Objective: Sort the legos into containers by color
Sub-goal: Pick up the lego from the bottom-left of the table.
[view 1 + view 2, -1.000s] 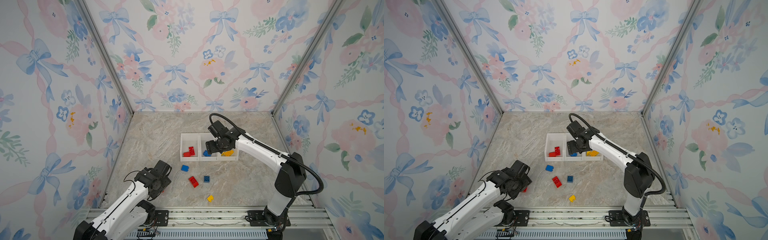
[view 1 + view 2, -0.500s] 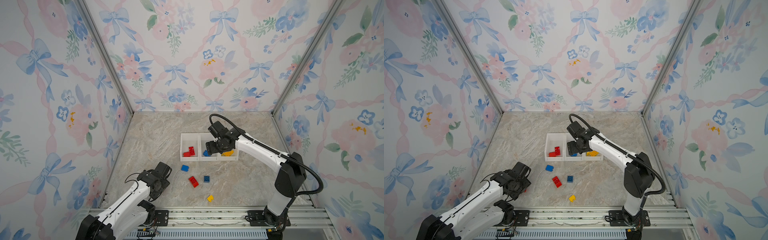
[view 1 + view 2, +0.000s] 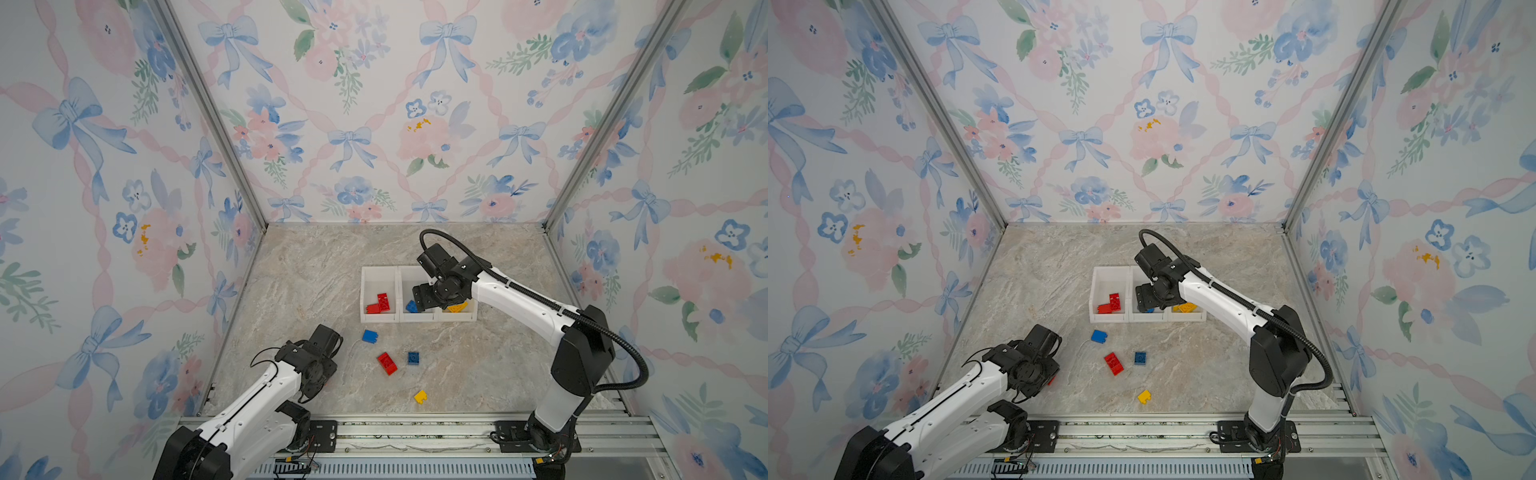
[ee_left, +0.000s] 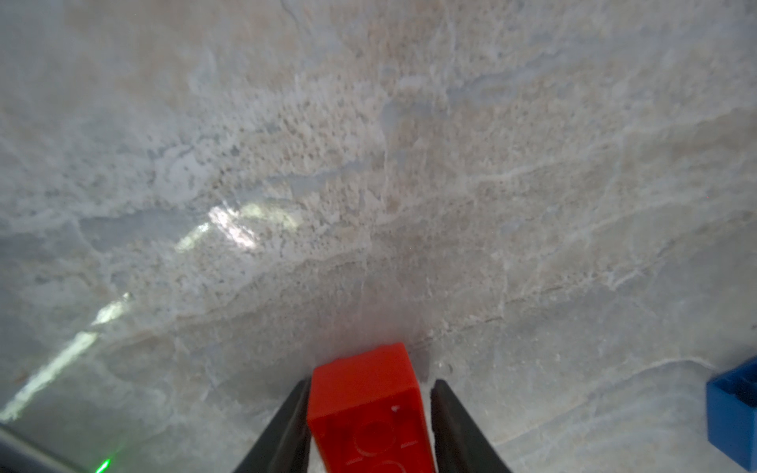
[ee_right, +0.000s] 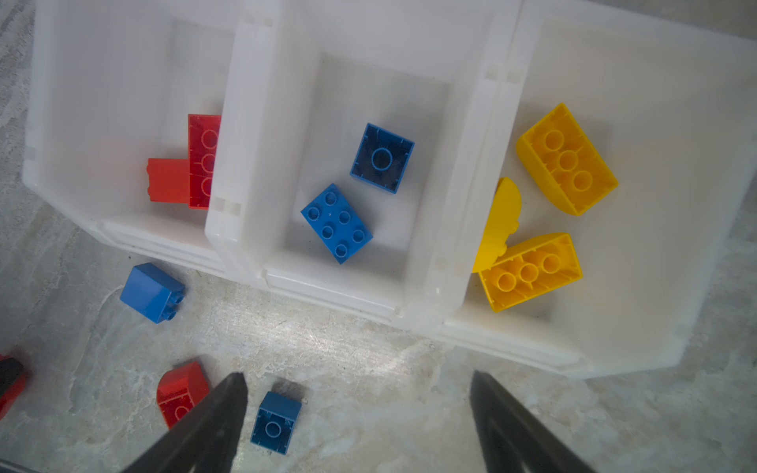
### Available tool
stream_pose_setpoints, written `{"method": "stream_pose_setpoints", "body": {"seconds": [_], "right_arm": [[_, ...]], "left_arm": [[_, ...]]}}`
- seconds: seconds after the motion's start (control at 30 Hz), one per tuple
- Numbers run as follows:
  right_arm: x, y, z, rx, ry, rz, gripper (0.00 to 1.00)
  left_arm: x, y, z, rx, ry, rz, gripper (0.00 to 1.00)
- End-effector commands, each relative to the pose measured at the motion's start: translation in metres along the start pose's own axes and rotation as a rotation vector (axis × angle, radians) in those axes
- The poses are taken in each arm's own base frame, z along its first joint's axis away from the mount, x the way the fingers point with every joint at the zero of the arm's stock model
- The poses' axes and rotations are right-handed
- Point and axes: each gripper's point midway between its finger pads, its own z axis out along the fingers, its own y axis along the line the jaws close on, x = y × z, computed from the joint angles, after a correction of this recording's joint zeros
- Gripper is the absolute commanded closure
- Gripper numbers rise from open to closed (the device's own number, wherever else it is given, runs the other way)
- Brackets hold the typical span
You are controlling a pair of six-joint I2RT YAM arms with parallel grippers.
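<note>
The red lego (image 4: 368,409) lies on the marble table between the dark fingers of my left gripper (image 4: 370,385), which are closing in on both its sides. A sliver of it shows under the left wrist in a top view (image 3: 1052,379). The containers (image 3: 380,320) hold red legos (image 3: 379,303) in the left bin, blue legos (image 3: 411,306) in the middle bin and yellow legos (image 3: 457,307) in the right bin. My right gripper (image 5: 357,381) hangs open and empty over the front of the bins. Loose on the table lie a blue lego (image 3: 369,336), a red one (image 3: 387,363), a second blue one (image 3: 413,358) and a yellow one (image 3: 420,396).
Flowered walls close in the table on three sides. A metal rail (image 3: 415,428) with both arm bases runs along the front edge. The right arm's black cable (image 3: 623,345) loops out to the right. A blue lego (image 4: 733,413) sits close beside the left gripper.
My left gripper has sunk toward the table at the front left and its jaws have come in around the red lego. The right arm has not moved.
</note>
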Motion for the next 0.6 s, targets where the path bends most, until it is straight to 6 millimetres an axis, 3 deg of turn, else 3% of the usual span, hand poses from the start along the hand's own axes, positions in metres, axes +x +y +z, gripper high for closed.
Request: {"method": "stream_pose_setpoints", "body": {"seconds": [0.0,0.33,0.43,0.57], "right_arm": [[0.003,-0.004,-0.012,-0.010,-0.011,0.022,0.12],[0.009,-0.012,-0.018,-0.009,-0.019,0.048,0.12],[0.014,-0.014,-0.023,-0.013,-0.024,0.061,0.12],[0.022,-0.019,-0.026,-0.016,-0.024,0.085,0.12]], "left_arm": [[0.002,0.004,0.002,-0.009,0.010,0.005,0.58],[-0.008,-0.024,-0.018,0.065,-0.019,0.053,0.72],[-0.016,-0.046,-0.034,0.105,-0.065,0.105,0.73],[-0.026,-0.092,-0.067,0.176,-0.152,0.208,0.74]]}}
